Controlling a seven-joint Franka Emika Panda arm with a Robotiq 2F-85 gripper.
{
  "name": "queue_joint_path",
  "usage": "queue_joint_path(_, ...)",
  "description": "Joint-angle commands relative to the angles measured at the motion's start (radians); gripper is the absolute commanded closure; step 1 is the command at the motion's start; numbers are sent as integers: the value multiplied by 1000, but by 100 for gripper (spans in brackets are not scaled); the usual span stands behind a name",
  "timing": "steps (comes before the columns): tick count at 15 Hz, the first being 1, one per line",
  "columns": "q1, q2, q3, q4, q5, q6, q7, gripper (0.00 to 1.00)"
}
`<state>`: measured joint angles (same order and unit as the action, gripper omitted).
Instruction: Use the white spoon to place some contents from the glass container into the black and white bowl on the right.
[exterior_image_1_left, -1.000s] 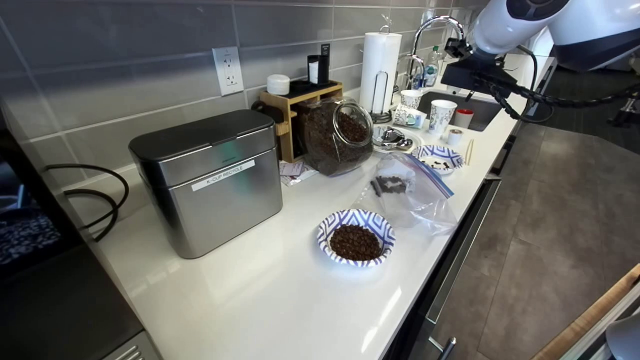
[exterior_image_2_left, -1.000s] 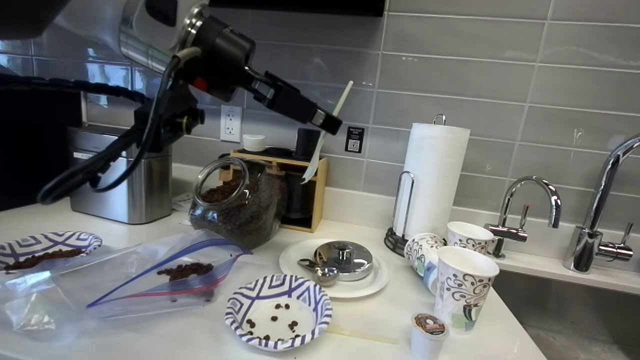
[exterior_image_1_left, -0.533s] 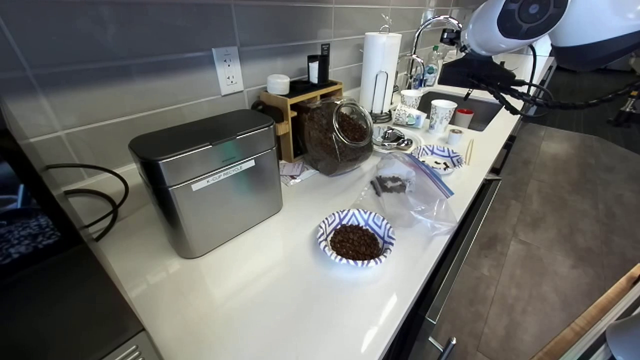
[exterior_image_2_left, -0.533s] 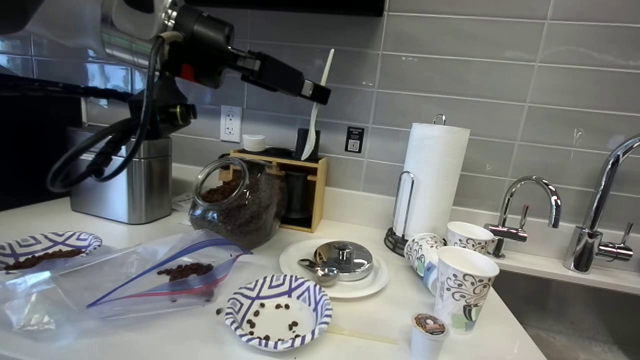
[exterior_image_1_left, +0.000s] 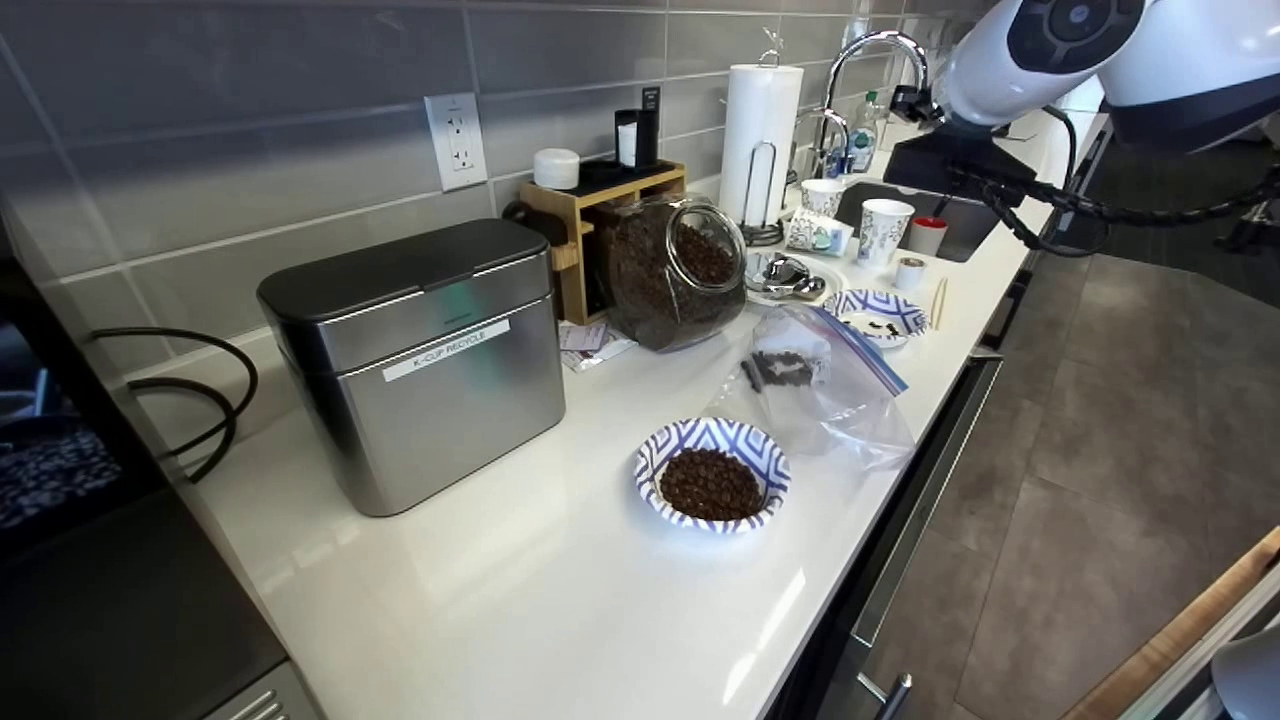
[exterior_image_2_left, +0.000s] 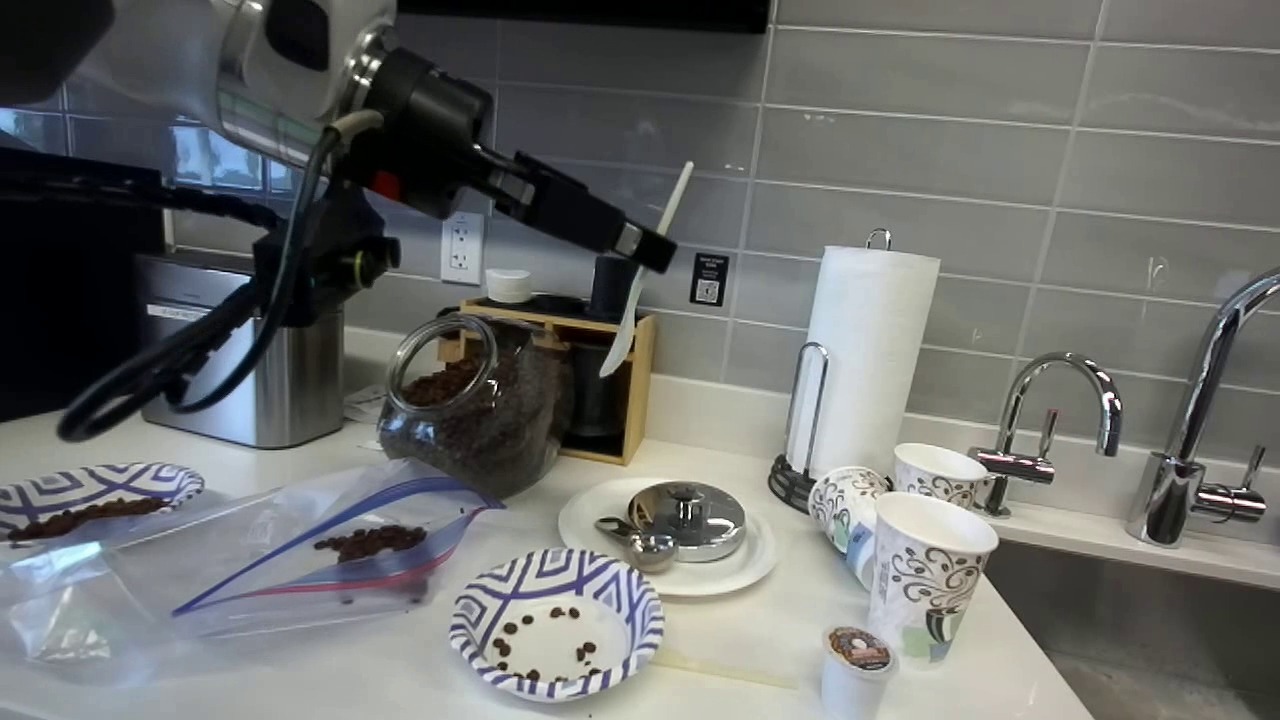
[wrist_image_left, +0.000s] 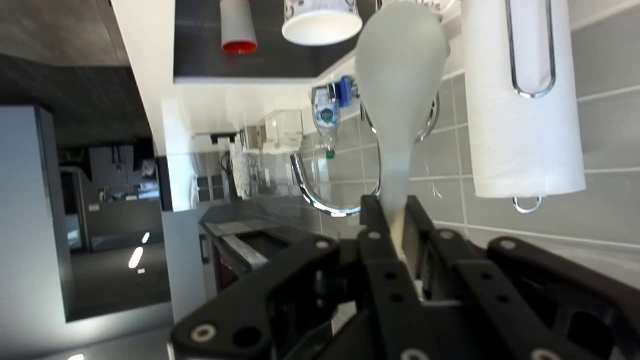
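- Hanging in the air above the white counter (exterior_image_1_left: 540, 600), the white plastic spoon (wrist_image_left: 402, 65) slants, handle up, bowl down.
- The gripper (wrist_image_left: 391, 207) clenches its handle between both fingers.
- The clear glass jar (exterior_image_2_left: 490, 430) sits on the counter, its open mouth tilted sideways, coffee beans (exterior_image_1_left: 705, 255) inside, just beside the wooden organizer (exterior_image_2_left: 641, 400).
- A blue-and-white paper bowl (exterior_image_2_left: 550, 645) holds a few scattered beans; a second patterned bowl (exterior_image_1_left: 700, 434) carries a heap.
- Between these bowls lies a zip-top plastic bag (exterior_image_2_left: 250, 560) with beans.
- A white plate (exterior_image_2_left: 757, 565) bears a chrome lid (exterior_image_2_left: 700, 525) and a metal scoop (exterior_image_2_left: 652, 552).
- Paper cups (exterior_image_2_left: 925, 600), one tipped over, sit near a paper towel roll (exterior_image_2_left: 870, 350).
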<state>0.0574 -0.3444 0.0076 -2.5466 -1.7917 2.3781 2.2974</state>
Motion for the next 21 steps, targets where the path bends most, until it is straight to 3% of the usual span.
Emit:
queue_joint_path(1, -1, 35, -96, 15, 78, 161, 11, 97)
queue_joint_path(11, -7, 143, -259, 38, 474, 453, -28, 97)
queue_joint_path(21, 30, 279, -284, 95, 1012, 469, -192, 97)
